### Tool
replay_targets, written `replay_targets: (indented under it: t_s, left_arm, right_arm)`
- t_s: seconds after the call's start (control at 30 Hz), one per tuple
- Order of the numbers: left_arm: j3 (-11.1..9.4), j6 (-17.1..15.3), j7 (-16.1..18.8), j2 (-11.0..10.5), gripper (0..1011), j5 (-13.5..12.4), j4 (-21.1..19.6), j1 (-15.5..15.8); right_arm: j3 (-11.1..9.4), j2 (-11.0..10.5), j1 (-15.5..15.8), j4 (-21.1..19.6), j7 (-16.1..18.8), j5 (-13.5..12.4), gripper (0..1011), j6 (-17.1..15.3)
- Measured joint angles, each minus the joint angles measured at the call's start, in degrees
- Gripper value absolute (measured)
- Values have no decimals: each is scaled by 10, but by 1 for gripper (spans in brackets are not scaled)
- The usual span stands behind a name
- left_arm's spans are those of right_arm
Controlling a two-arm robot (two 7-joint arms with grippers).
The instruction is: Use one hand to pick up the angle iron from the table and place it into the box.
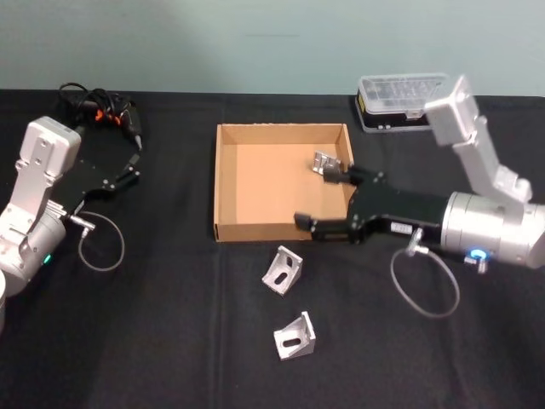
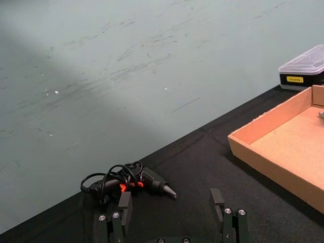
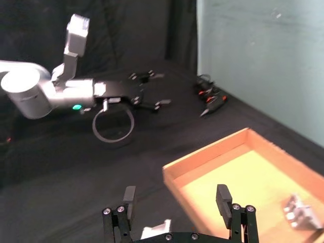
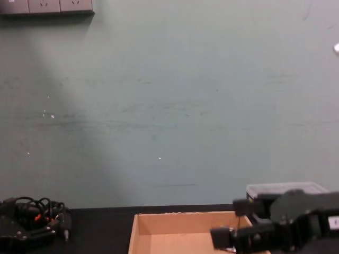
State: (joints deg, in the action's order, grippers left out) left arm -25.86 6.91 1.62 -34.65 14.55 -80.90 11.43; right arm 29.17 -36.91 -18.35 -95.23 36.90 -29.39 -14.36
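Over the black tabletop [image 1: 170, 341], we see the right black claw [image 1: 317, 198] released at the tan cardboard box [image 1: 223, 183], left claw [image 1: 136, 159] parked.

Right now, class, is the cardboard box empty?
Not empty: one angle iron lies in the box near its far right corner, beside the open right gripper; left gripper idle at left.

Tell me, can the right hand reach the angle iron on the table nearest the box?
Probably yes: the open right hand hovers over the box, and that angle iron lies close by, nothing between.
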Motion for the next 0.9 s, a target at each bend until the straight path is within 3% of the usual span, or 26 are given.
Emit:
replay_targets:
  t_s: [0.37, 0.9]
  left_arm:
    - [0, 0, 0, 0, 1000, 0, 0, 0]
    - [0, 0, 0, 0, 1000, 0, 0, 0]
  right_arm:
    - [39, -4, 9, 0, -25, 22, 1004, -6]
    - [54, 14, 6, 23, -46, 38, 1004, -32]
